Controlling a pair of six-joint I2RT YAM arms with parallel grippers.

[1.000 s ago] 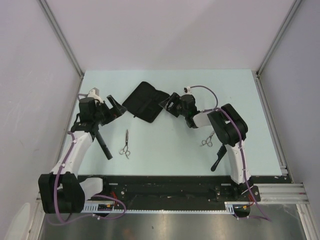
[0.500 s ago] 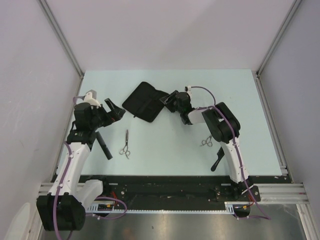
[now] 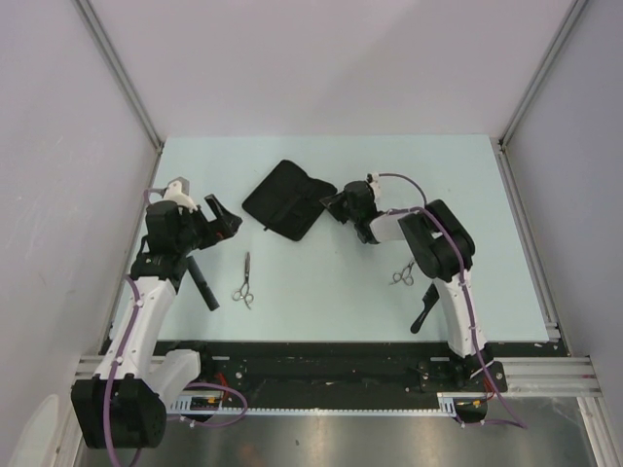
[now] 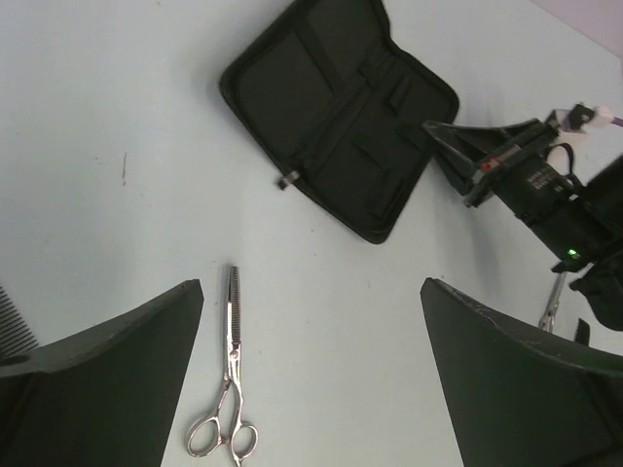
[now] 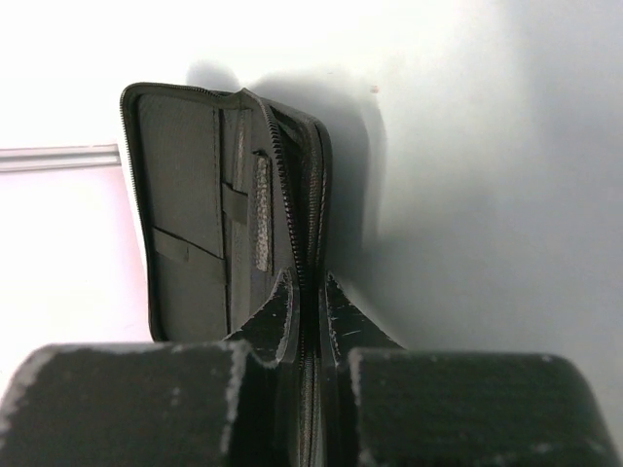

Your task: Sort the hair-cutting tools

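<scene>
One pair of silver scissors (image 3: 243,282) (image 4: 231,379) lies on the table below and between the spread fingers of my open left gripper (image 3: 222,216) (image 4: 311,292). A long narrow black comb (image 3: 202,282) lies just left of them. A second pair of scissors (image 3: 403,273) and a black handled comb (image 3: 421,311) lie beside my right arm. My right gripper (image 3: 331,202) (image 5: 310,282) is shut on the zipper edge of the open black fabric case (image 3: 287,199) (image 5: 195,214) at its right side.
The case (image 4: 336,117) lies open with its inner pockets up at the table's middle back. White walls enclose the table on three sides. The arm bases and a metal rail (image 3: 526,370) run along the near edge.
My right gripper has closed onto the case's right edge. The left arm has drawn back a little, its gripper still wide open above the scissors.
</scene>
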